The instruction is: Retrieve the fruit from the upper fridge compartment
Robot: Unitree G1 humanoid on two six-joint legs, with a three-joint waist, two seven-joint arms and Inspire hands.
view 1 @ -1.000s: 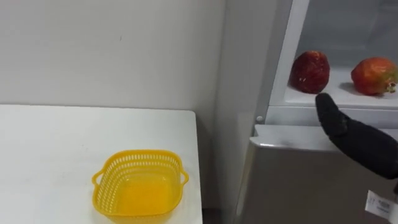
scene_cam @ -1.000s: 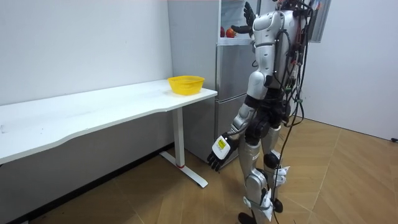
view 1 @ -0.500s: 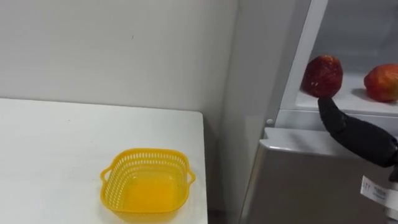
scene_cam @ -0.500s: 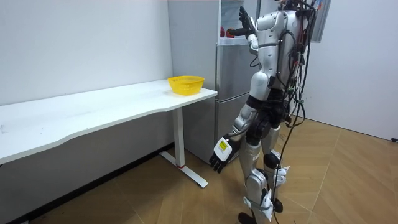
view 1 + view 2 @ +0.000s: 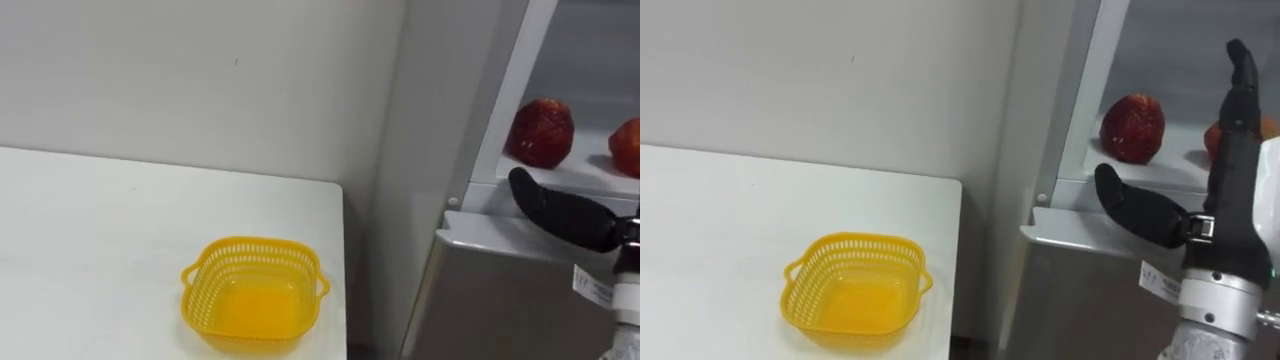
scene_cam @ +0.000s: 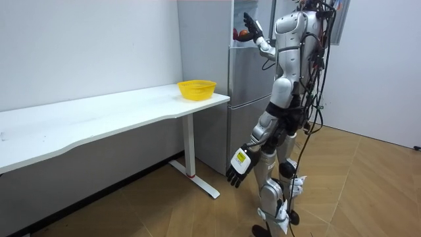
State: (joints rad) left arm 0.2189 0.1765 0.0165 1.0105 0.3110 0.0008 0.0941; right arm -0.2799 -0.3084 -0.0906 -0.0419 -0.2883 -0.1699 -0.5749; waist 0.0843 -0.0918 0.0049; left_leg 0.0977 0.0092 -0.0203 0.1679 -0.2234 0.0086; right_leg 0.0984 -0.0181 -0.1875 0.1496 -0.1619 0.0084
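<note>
right hand [image 5: 1232, 180] has come down slightly, fingers straight, beside two red fruits [image 5: 1132, 128] in the fridge [image 5: 1090, 300].

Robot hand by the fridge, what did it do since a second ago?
The right robot hand came down slightly and reached closer to the red fruit in the upper fridge, open and empty. The fruit, the yellow basket and the low-hanging left robot hand stayed about where they were.
</note>
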